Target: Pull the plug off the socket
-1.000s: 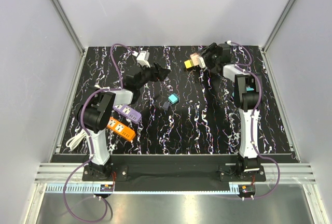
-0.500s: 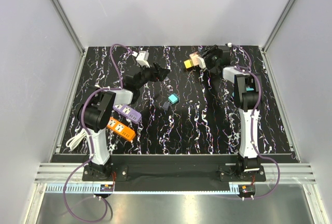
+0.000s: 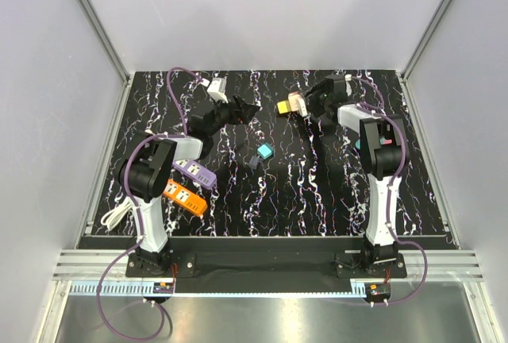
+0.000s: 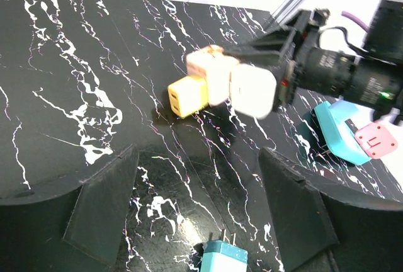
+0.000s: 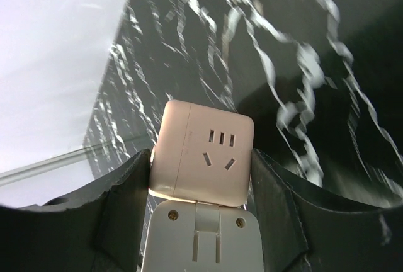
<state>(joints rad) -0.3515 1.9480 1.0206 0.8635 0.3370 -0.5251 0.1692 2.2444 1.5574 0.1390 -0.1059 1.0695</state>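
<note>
The right claw [image 3: 311, 102] is pinching the pale cube socket [image 5: 203, 152] by two opposite faces. It holds the socket above the table [image 3: 317, 192], near the far edge and right of the middle, and the yellow plug [image 4: 187, 96] sticks out of the side that faces the left arm. The left claw [image 3: 244, 110] is spread and empty, near the plug but apart from it. The main risk is probably a bad grip: the plug is short and smooth, so the fingers could slide off it or catch the socket as well. A pull off the line of the pins could jam them or twist the cube in the right claw's hold. A teal plug [image 3: 264, 152] lies below on the table and could be knocked. The table is black with white veining, walled in by plain pale panels on metal posts.
</note>
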